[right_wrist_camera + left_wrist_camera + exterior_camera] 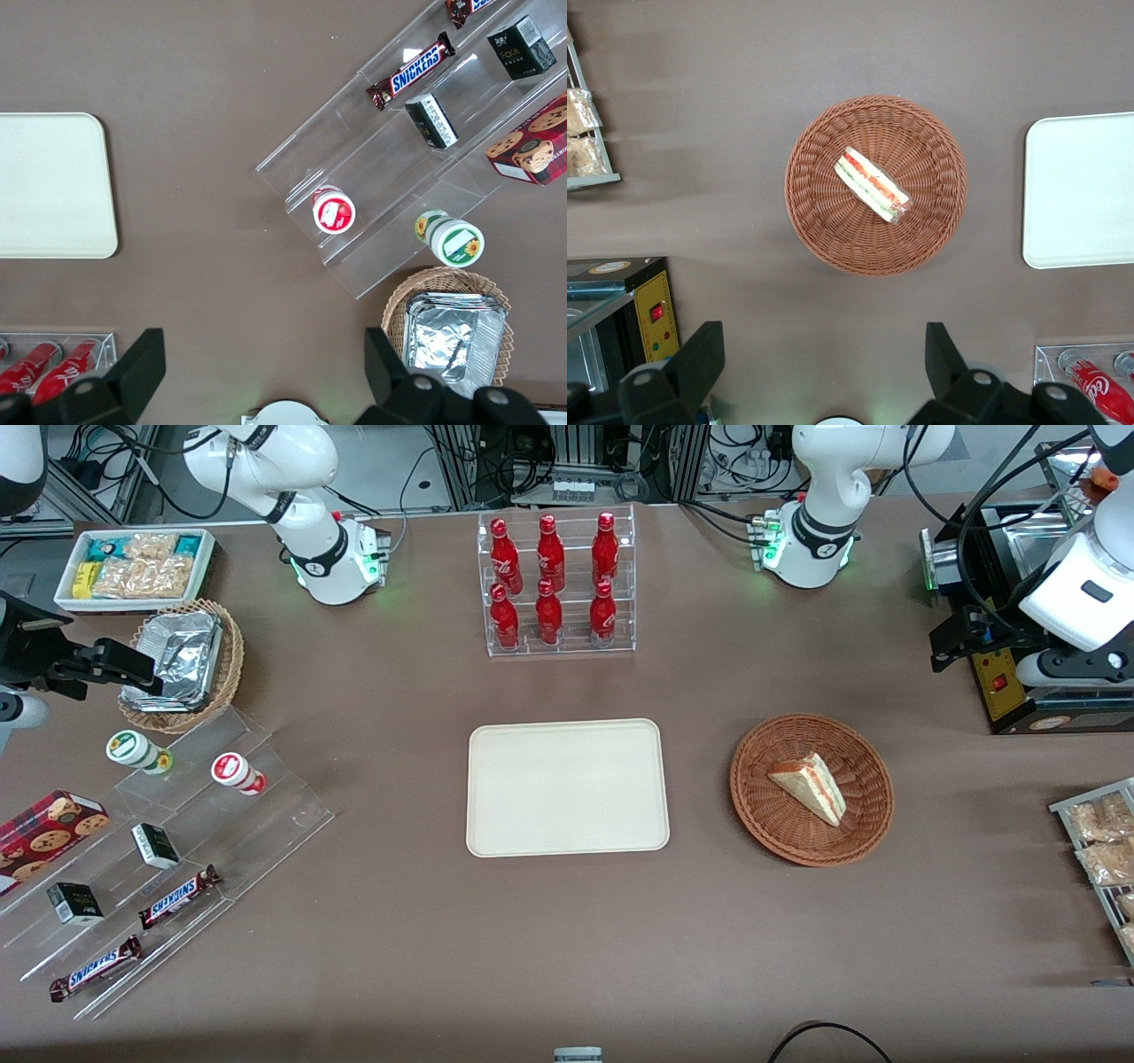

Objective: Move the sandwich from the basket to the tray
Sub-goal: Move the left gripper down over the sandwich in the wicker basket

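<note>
Resting in the basket (811,789), item one: the sandwich (810,787), a pale triangular wedge with orange-red and green layers, lying on its side near the middle of the weave, not yet lifted.

Item two: the tray (567,787), cream-beige, rectangular, flat on the worktop (567,939) at its middle, beside the basket on the side toward the parked arm's end; the two are apart, with bare worktop between them. Nothing lies on the tray.

Item three: the tool (824,372) of the working left arm, raised above the worktop near its edge farthest from the front camera, toward the working arm's end. The wrist view shows both dark fingers (700,359) spread wide, nothing between them.

Progress, as judged: none of the transfer is done. Approach, grasp, carry and release all remain.

Relation of sandwich to tool: the sandwich lies well below the tool and offset from it, nearer the front camera; the open span is not over the basket but over bare worktop well beyond its rim. The wedge's long axis runs diagonally to the line between the fingers, so some wrist turn seems likely to be needed.
</note>
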Controlling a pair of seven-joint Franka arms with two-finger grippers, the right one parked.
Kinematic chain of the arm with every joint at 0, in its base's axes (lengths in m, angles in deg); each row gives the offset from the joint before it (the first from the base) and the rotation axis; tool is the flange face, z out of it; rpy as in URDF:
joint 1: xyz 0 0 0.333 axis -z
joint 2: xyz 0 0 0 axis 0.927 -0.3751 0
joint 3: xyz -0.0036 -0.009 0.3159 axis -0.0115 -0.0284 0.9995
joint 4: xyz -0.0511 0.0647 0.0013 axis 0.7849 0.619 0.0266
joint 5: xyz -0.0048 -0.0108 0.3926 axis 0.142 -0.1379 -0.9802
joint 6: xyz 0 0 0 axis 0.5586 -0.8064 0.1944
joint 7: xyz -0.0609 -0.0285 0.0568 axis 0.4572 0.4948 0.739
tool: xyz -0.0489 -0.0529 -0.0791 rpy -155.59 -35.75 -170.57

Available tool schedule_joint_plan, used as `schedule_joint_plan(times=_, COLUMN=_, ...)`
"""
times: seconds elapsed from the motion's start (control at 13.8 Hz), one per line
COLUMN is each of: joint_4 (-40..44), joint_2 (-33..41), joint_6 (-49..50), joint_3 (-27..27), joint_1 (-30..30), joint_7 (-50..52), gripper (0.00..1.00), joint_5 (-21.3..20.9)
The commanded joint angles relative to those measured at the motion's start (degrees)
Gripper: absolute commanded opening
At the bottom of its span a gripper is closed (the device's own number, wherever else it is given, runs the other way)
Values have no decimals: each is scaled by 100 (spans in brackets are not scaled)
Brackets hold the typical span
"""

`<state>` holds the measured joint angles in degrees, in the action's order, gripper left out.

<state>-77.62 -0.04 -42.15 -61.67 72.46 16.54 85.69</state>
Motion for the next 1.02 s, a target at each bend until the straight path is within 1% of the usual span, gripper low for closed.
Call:
schedule_joint_plan(times=0.0, joint_4=-116, joint_2=101, joint_6=-50, joint_3=-3, joint_1=-9, joint_7=-73, gripper=100, joint_5=69)
schedule_joint_plan(times=0.22, joint_4=-107, joint_2=83, joint_6=-67, joint_3=5, joint_1=-9, joint_7=-47, gripper=100, joint_5=60)
schedule_joint_plan(times=0.44, joint_4=-299, joint_2=-215, joint_6=-286, joint_3=14, joint_1=-45, joint_7=-29, gripper=100, joint_5=60)
schedule_joint_plan(times=0.73, joint_4=-1282, joint_2=-207, joint_6=-1383, joint_3=5, joint_1=-27, joint_7=741, gripper=100, joint_5=25)
schedule_joint_plan(times=0.94, joint_4=-2240, joint_2=-128, joint_6=-2586, joint_3=-30, joint_1=8, joint_7=1629, gripper=100, joint_5=25)
